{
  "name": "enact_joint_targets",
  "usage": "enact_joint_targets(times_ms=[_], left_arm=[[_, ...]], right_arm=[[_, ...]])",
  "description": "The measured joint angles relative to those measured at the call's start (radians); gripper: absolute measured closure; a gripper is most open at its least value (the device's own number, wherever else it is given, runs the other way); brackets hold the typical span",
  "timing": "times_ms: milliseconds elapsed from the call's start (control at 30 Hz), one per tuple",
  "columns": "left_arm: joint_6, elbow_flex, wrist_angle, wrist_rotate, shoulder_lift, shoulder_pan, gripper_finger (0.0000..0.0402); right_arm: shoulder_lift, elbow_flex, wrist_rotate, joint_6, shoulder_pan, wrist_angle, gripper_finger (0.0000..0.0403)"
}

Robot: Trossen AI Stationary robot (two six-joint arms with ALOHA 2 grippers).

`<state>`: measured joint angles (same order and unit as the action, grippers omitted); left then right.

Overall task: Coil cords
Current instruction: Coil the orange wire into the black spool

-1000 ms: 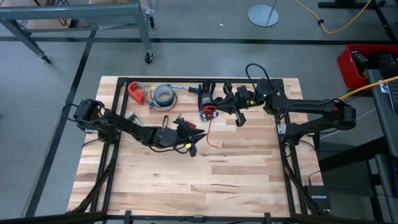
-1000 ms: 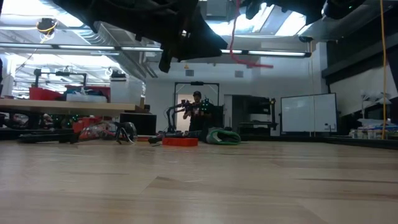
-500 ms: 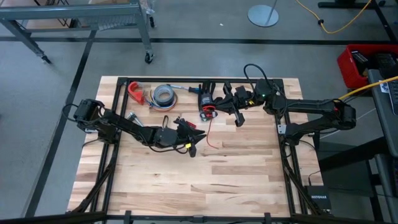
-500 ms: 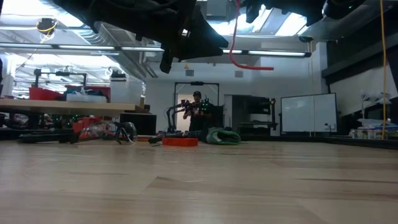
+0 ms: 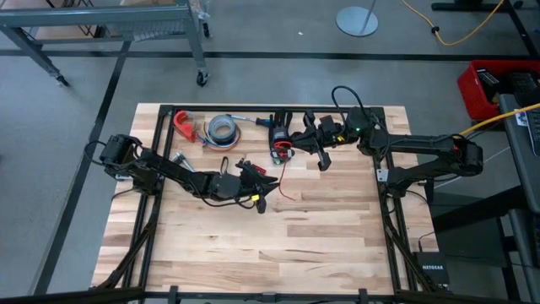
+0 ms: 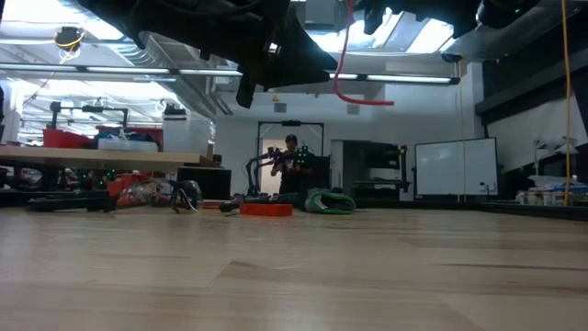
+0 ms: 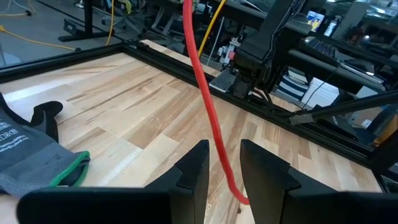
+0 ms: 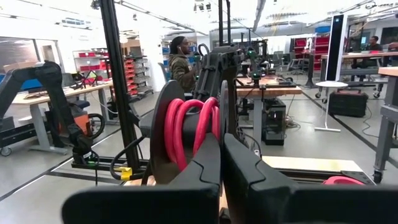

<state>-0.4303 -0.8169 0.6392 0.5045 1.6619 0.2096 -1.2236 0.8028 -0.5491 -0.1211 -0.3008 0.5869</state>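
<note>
The cords show as a coil of red loops (image 8: 186,124) held up over the far middle of the table (image 5: 283,154). One red tail (image 5: 284,177) hangs down from the coil (image 6: 338,78). My right gripper (image 8: 221,140) reaches in from the table's right (image 5: 291,145) and is shut on the coil's spool. My left gripper (image 7: 224,149) stands open near the table's middle (image 5: 267,186). It points at the hanging tail (image 7: 208,106), which shows just beyond the gap of its fingers. A grey glove with a green cuff (image 7: 37,162) lies beside the left gripper. My right gripper pinches the thin rim of the coil's black spool between its two shut fingers. The fingers come roughly level from the table's right. The coil is lifted clear of the table, and one slack tail hangs below it.
Along the far edge lie a grey tape roll (image 5: 221,128), a red clamp (image 5: 183,125) and a blue-handled tool (image 5: 260,121). A small metal part (image 5: 179,158) lies at the left. The near half of the wooden table (image 5: 278,245) is bare. A person stands in the room beyond (image 8: 181,62).
The hanging red tail has swayed a little below the coil. Both arms have kept still.
</note>
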Motion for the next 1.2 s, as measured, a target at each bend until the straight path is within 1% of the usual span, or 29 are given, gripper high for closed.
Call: enact_joint_targets(times_ms=[1200], left_arm=[[0.011, 0.000, 0.000, 0.000, 0.000, -0.001, 0.0320]], right_arm=[[0.001, 0.000, 0.000, -0.005, 0.000, 0.108, 0.0400]])
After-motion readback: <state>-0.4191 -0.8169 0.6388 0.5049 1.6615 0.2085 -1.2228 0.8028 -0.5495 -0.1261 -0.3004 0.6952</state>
